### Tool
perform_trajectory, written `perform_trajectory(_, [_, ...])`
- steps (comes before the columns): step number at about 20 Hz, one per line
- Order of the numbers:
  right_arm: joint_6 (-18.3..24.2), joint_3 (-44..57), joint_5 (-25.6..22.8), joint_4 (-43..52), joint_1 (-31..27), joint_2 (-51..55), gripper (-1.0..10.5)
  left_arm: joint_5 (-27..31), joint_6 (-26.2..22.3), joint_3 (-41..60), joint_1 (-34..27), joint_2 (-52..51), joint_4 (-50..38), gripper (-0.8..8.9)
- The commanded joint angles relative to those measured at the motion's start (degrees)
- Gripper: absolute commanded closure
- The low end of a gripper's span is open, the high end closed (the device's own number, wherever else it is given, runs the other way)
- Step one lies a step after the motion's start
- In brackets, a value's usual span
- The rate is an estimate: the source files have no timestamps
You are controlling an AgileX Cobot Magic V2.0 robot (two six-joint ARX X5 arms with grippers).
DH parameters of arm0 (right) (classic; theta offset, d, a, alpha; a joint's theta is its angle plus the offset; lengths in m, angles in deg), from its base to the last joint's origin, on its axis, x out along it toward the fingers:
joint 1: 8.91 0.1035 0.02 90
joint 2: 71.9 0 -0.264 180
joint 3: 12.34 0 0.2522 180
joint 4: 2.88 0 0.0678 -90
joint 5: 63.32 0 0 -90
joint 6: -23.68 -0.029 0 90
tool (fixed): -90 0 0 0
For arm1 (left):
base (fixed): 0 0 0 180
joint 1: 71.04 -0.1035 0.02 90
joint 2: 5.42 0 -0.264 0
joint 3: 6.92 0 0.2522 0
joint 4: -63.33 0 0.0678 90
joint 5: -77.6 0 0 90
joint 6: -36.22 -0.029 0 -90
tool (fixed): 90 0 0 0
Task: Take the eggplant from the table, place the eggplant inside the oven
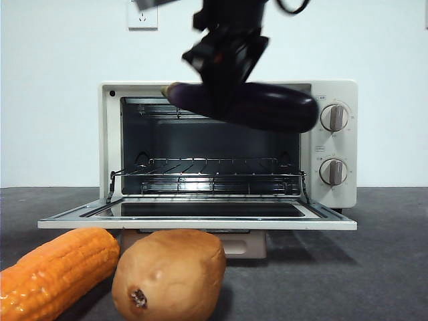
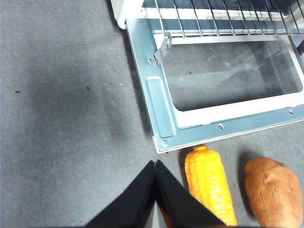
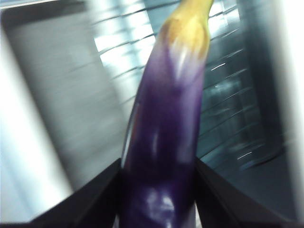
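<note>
Now the right gripper (image 1: 224, 93) clamps the glossy dark purple eggplant (image 1: 267, 107) between its two black jaws, holding it level in the air before the upper opening of the cream-white boxy toaster oven (image 1: 338, 144). Below it lie the open glass door (image 1: 200, 217) and wire rack (image 1: 207, 175). The left gripper (image 2: 155, 166), jaws pressed together, hovers over the dark grey table (image 2: 61, 95), with the orange corn cob (image 2: 209, 183) just beside it and the brown potato (image 2: 273, 190) beyond.

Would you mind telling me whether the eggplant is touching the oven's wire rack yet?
Apart. The front view shows the eggplant held by the right gripper in the air at the top of the oven opening, well above the wire rack.
</note>
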Motion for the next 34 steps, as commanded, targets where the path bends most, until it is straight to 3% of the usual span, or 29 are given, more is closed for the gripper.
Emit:
perform_trajectory(1, [6.4, -1.8, -4.6, 5.8, 0.7, -4.0, 7.8, -0.7, -0.2, -0.2, 0.1, 0.3, -0.7, 8.09])
perform_trajectory(7, [12.8, -1.8, -12.0, 18.7, 0.6, -10.7, 7.8, -1.4, -0.8, -0.2, 0.1, 0.3, -0.7, 8.09])
perform_trajectory(9, [15.3, -1.8, -12.3, 21.0, 0.6, -12.3, 7.8, -1.6, -0.9, -0.2, 0.1, 0.3, -0.7, 8.09])
perform_trajectory(12, [15.5, -1.8, -13.9, 21.0, 0.5, -14.4, 7.8, -1.5, -0.9, -0.2, 0.1, 0.3, -0.7, 8.09])
perform_trajectory(19, [11.6, -1.8, -14.1, 21.5, -0.1, -16.8, 6.2, -1.7, -0.9, -0.2, 0.1, 0.3, -0.6, 8.09])
perform_trajectory(31, [6.1, -1.8, -13.4, 18.7, 1.9, -15.3, 6.2, -1.7, -1.2, -0.2, 0.1, 0.4, -3.4, 8.1])
perform_trajectory(34, [2.3, -1.8, -12.6, 14.7, 3.9, -11.0, 6.2, -1.6, -1.2, -0.2, 0.1, 2.3, -4.9, 8.1])
